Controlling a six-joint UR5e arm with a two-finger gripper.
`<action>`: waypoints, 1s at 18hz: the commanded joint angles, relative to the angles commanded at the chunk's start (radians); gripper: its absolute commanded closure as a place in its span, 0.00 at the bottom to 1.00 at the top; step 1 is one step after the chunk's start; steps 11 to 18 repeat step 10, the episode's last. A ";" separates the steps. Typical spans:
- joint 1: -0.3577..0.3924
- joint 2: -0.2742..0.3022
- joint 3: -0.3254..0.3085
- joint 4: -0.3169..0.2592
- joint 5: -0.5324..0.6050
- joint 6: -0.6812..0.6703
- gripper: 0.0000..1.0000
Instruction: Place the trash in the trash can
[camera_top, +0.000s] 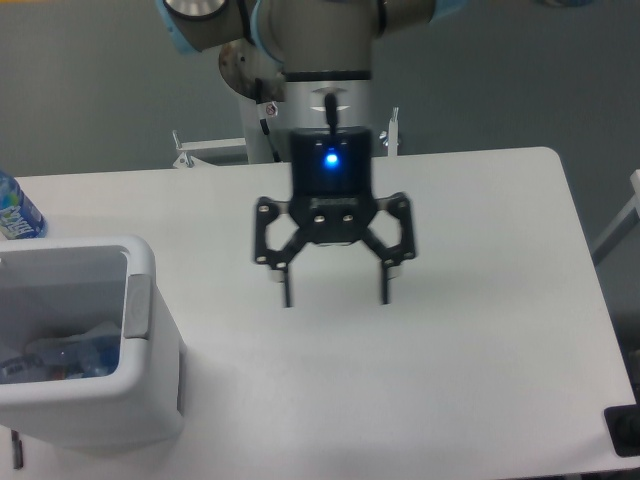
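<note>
The white trash can (140, 300) stands at the table's front left corner. Inside it lies the trash (62, 360), a crushed clear bottle among crumpled plastic, partly hidden by the front wall. My gripper (336, 297) hangs over the middle of the table, well to the right of the can. Its two fingers are spread wide apart and point down, with nothing between them.
An uncrushed bottle (14, 210) with a blue-green label stands at the far left edge behind the can. The white table (480, 300) ends at a rounded corner at the back right. A dark object (624, 432) sits at the lower right corner.
</note>
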 joint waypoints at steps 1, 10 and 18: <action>0.002 0.005 0.000 -0.038 0.043 0.068 0.00; 0.051 0.028 0.011 -0.165 0.097 0.257 0.00; 0.051 0.028 0.011 -0.165 0.097 0.257 0.00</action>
